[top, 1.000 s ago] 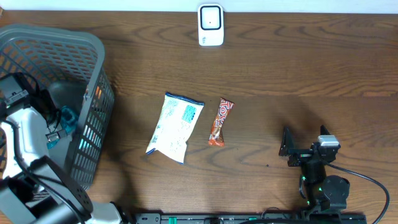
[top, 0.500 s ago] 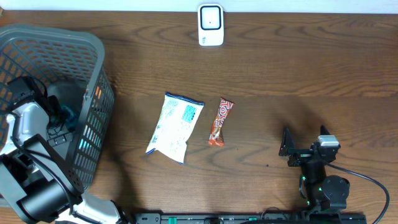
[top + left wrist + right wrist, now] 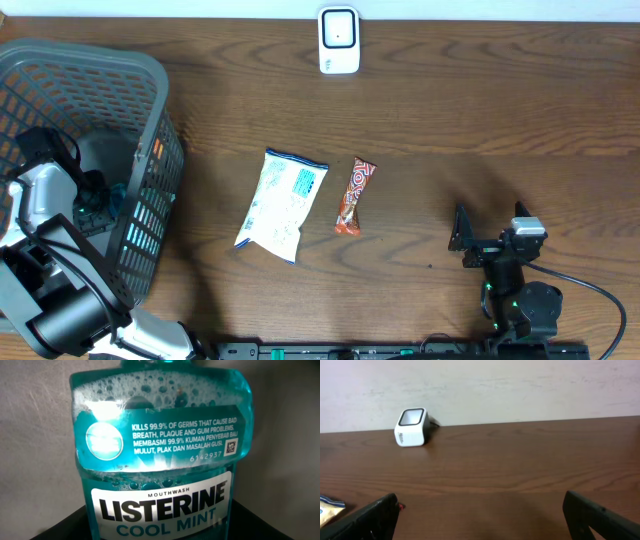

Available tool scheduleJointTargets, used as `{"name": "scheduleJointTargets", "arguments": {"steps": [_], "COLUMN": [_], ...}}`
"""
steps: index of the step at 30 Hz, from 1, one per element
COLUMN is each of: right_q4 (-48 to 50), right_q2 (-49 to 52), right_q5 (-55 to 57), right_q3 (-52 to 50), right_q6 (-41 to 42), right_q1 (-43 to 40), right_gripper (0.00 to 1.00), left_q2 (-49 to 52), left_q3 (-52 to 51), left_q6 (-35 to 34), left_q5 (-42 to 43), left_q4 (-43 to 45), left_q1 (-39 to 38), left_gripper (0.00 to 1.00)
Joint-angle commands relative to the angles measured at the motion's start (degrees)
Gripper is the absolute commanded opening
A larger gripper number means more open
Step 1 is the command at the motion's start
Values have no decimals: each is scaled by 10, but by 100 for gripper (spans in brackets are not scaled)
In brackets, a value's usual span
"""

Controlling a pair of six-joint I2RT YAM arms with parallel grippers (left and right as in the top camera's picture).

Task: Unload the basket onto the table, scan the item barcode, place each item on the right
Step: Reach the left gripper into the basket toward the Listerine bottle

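The wooden table (image 3: 500, 120) runs the full width of the overhead view. Its far edge meets a pale wall, and its near edge is lined by the arms' dark base rail. A broad bare stretch lies across the middle and right of it.

A grey plastic mesh basket (image 3: 100, 55) fills the left end. Its right wall stands well apart from the packets at the centre, and its open top is crowded by the left arm reaching down inside.

The left gripper (image 3: 92, 205) sits low in the basket, against the item to be scanned, a teal Listerine Cool Mint mouthwash bottle (image 3: 160, 450). In the left wrist view the bottle fills the middle of the frame. Its printed label faces the camera and foam bubbles show at the liquid line. Only dark slivers of the fingers show at the bottom corners, but they grip the bottle.

The right gripper (image 3: 487, 510) rests near the table's near right edge, its fingers spread wide with bare wood between them and open table ahead to the wall.

A white snack bag (image 3: 283, 203) lies flat at centre, slightly tilted. Just beside it on the right, not touching, lies a brown candy bar (image 3: 354, 196).

A small white barcode scanner (image 3: 339, 40) stands at the far edge, well apart from everything else.
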Motion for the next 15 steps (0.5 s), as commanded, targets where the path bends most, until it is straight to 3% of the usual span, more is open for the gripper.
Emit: {"name": "scheduleJointTargets", "arguments": {"steps": [1,7,15], "right_q4": [-2,-3,-3], "right_q2": [0,0,0], "right_q5": [1,1,1], "right_q3": [-1,-1,-1], "right_q6": [1,1,1], "right_q1": [3,3,3], "right_gripper": [99,99,99], "left_q2": [9,-39,-187], "left_q3": [2,3,4], "left_q6": [43,43,86], "left_q5": [24,43,43], "left_q4": [-8,-6,21], "left_q1": [3,3,3], "left_gripper": [59,55,55]}}
